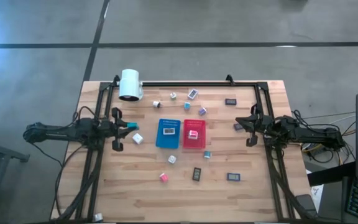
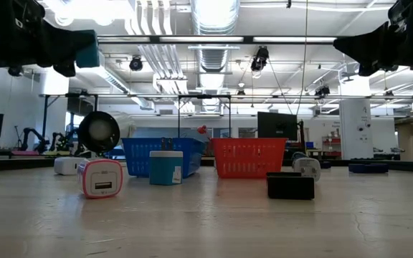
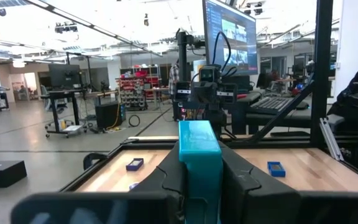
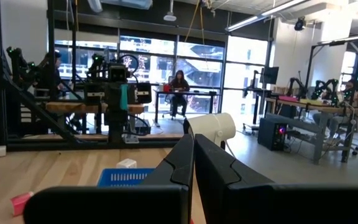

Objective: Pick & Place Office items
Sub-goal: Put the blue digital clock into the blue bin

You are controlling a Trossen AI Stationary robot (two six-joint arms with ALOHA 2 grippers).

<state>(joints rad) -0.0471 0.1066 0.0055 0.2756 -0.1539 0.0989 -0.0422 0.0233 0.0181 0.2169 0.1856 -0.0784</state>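
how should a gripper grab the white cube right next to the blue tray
The white cube sits on the table, apart from the blue tray to its right. Probably best from straight above, fingers closing on two opposite side faces: it is small and low, with bare table around it. The left gripper is nearest but already holds a teal item.

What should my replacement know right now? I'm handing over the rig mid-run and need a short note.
Left gripper: shut on a teal cube, raised above the table's left side, short of the blue tray.
Right gripper: shut, empty, waiting at the right side.
Done: one white item lies in the blue tray, one in the red tray.
Left: place the teal cube, then clear the loose items, such as the white cube beside the left gripper, the pink cube and the dark rectangles on the near side, plus those past the trays.
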